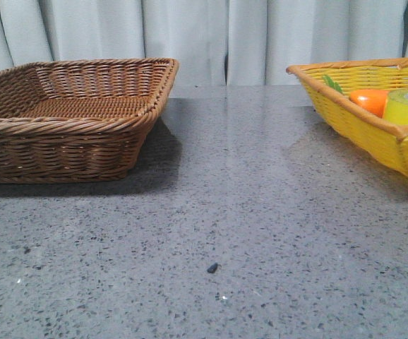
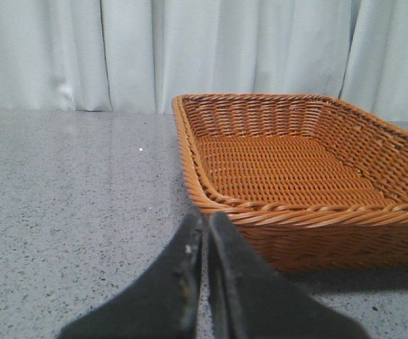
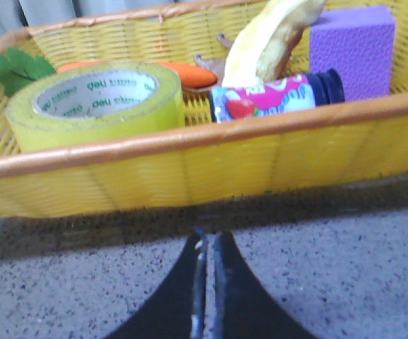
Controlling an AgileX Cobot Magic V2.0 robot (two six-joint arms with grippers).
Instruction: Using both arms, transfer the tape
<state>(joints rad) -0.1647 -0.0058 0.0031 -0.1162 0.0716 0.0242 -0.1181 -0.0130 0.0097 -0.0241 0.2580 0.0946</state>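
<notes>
1. The grey speckled tabletop (image 1: pixel 225 212) carried two baskets well apart.
2. The brown basket (image 1: pixel 70 120) sat at the left, nothing visible in it.
3. The yellow basket (image 1: pixel 373 131) sat at the right, holding the tape (image 3: pixel 94 106), a carrot (image 1: pixel 371 100), a purple block (image 3: pixel 352 49) and a small bottle (image 3: pixel 274 99).
4. The tape lay flat inside the yellow basket, just beside the carrot.
5. The left tool (image 2: pixel 205 233) hung before the brown basket, fingers pressed together, pinching nothing.
6. The right tool (image 3: pixel 205 247) hung before the yellow basket, likewise pressed together.
</notes>
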